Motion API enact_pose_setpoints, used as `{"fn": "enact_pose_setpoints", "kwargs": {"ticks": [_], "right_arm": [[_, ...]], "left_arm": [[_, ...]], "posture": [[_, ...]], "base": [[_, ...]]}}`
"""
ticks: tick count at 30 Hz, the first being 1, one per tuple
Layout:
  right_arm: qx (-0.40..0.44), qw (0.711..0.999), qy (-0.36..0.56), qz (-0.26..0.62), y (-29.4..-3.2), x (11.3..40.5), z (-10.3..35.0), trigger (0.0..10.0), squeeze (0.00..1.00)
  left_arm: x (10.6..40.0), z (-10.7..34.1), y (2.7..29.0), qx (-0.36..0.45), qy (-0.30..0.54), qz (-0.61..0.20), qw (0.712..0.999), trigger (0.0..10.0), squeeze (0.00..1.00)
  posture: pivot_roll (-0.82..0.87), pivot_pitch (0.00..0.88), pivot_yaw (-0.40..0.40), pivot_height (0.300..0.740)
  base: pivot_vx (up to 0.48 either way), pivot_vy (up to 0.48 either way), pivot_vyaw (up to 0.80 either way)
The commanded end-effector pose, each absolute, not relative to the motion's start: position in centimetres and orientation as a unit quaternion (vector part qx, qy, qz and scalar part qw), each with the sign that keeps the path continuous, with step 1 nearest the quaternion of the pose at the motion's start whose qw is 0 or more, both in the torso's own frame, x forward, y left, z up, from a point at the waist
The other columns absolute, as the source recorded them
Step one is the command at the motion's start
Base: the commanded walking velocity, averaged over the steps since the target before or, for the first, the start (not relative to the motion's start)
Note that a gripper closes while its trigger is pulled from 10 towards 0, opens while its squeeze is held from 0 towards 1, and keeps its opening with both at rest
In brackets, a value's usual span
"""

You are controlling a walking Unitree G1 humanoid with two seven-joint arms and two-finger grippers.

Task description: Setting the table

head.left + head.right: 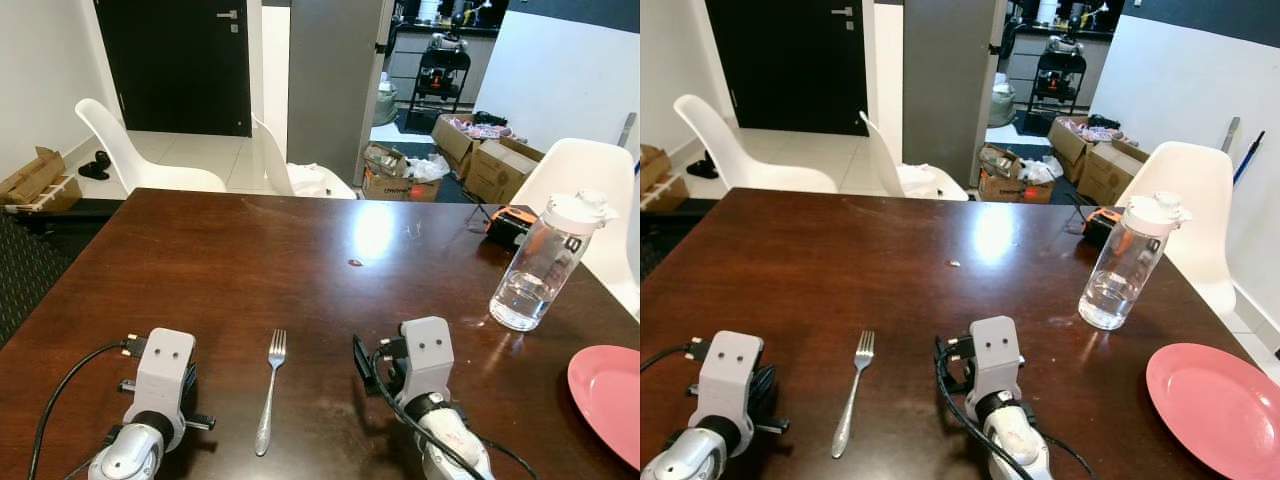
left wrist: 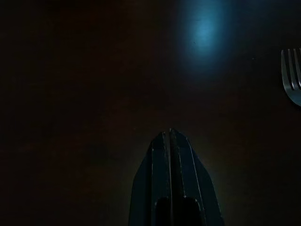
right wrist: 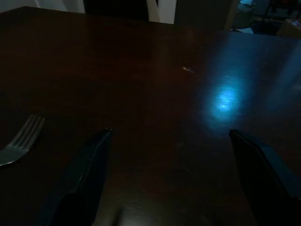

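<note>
- A silver fork (image 1: 270,390) is seen lying flat on the dark brown table (image 1: 230,260), near the robot's edge, with its prongs pointing away from the robot.
- The fork is placed between the two arms, not touched by either one.
- The left gripper (image 2: 170,136) is held low over the table, just to the left of the fork. Its two black fingers are pressed together, and nothing is held in them.
- In the left wrist view, only the fork's prongs (image 2: 292,75) are seen, off to the side of the fingers and a bit ahead of them.
- The right gripper (image 3: 171,136) is held low over the table, just to the right of the fork. Its fingers (image 3: 84,174) are spread wide apart, and nothing is held between them.
- A pink plate (image 1: 1220,405) is found on the table's right side, well apart from the fork.
- A clear water bottle (image 1: 1125,262) with a white lid is stood upright on the table, behind the plate.
- White chairs (image 1: 140,150) are set around the far side of the table.
</note>
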State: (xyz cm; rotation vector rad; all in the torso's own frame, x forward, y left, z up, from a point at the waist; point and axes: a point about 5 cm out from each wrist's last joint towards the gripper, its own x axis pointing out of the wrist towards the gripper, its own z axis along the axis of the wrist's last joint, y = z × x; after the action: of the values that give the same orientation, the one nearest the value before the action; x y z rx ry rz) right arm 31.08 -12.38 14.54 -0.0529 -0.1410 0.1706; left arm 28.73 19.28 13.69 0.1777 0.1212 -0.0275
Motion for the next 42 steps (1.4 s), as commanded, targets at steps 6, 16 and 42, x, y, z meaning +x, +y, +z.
{"fn": "enact_pose_setpoints", "kwargs": {"ticks": [6,16,42], "right_arm": [[-0.017,0.999,-0.025,-0.014,-15.3,31.4,13.1,10.0,0.00],[-0.018,0.999,0.036,0.035,-14.3,31.6,11.7,10.0,0.00],[-0.026,0.996,-0.034,0.072,-13.1,31.2,13.6,10.0,0.00]], "left_arm": [[29.4,13.9,19.9,0.102,0.061,-0.022,0.993,10.0,0.00],[30.3,14.2,18.9,0.115,0.059,-0.063,0.990,10.0,0.00],[27.4,10.8,14.6,0.195,0.113,-0.163,0.961,10.0,0.00]], "posture": [[0.01,0.124,0.049,0.740],[0.01,0.121,0.043,0.740],[0.00,0.120,0.055,0.740]], "base": [[0.000,0.000,0.00],[0.000,0.000,0.00],[0.000,0.000,0.00]]}}
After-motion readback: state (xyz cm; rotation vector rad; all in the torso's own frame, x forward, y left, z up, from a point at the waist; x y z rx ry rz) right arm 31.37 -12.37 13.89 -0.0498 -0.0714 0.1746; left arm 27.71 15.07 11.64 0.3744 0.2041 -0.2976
